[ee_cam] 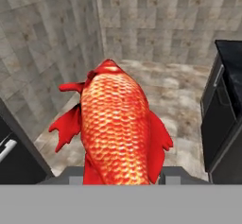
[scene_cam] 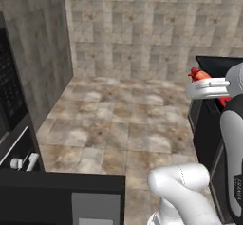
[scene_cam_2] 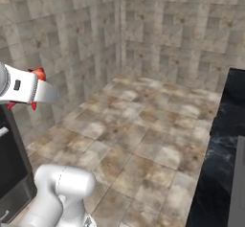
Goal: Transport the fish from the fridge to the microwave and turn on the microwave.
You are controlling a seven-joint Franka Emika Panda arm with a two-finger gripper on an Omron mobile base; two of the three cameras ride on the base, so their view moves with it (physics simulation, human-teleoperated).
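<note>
The fish [ee_cam: 118, 128] is red-orange and scaly, and it stands up large between my gripper's [ee_cam: 120, 176] two finger tips, which are shut on its lower body. In the left base view the fish [scene_cam: 199, 74] pokes out behind the white hand at the right edge. The right base view has its red fins [scene_cam_2: 37, 73] at the far left, behind the hand. A black appliance front with a dark meshed window [scene_cam: 8, 89], possibly the microwave, stands at the left edge. The fridge is out of view.
Tiled floor [scene_cam: 123, 124] spreads ahead to tiled walls that meet in a corner. Black cabinet fronts [scene_cam: 206, 129] stand on the right, one with a grey vertical handle [ee_cam: 216, 79]. A dark marbled counter [scene_cam_2: 215, 168] lies at the right. A black ledge [scene_cam: 57, 181] lies low in front.
</note>
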